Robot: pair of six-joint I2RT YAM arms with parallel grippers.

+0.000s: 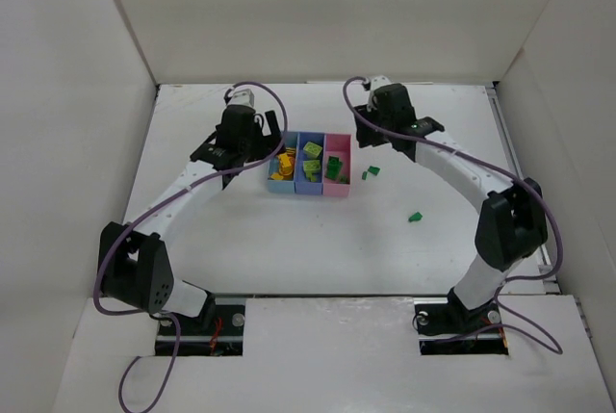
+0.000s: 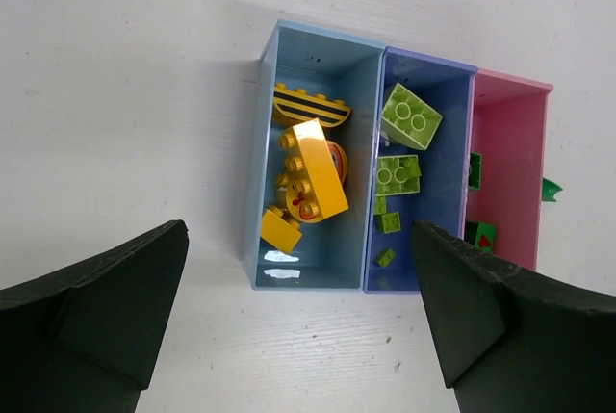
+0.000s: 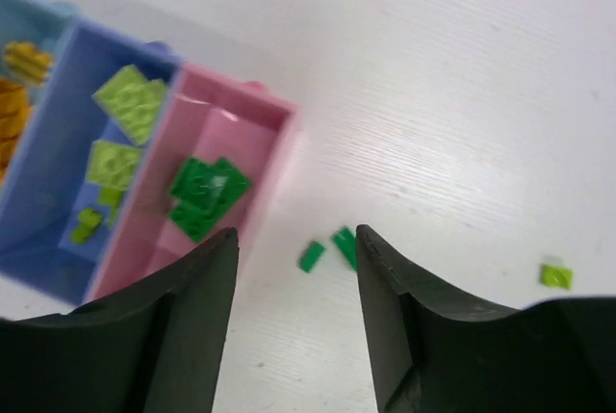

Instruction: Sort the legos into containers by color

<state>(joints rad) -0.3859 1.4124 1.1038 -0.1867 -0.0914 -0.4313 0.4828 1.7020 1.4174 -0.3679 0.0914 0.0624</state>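
The tray of three joined bins [image 1: 310, 185] lies at mid table. The light blue bin [image 2: 318, 71] holds yellow-orange bricks [image 2: 313, 172] and a round yellow-red piece. The periwinkle bin [image 2: 433, 211] holds lime bricks [image 2: 411, 116]. The pink bin [image 3: 217, 124] holds dark green bricks [image 3: 204, 192]. Two small dark green pieces [image 3: 311, 256] lie on the table just right of the pink bin, below my right gripper [image 3: 295, 240], which is open and empty. My left gripper [image 2: 298, 269] is open and empty above the end of the light blue bin.
One more small green piece [image 1: 416, 217] lies alone on the table to the right of the tray; it also shows in the right wrist view [image 3: 555, 276]. White walls enclose the table on the left, back and right.
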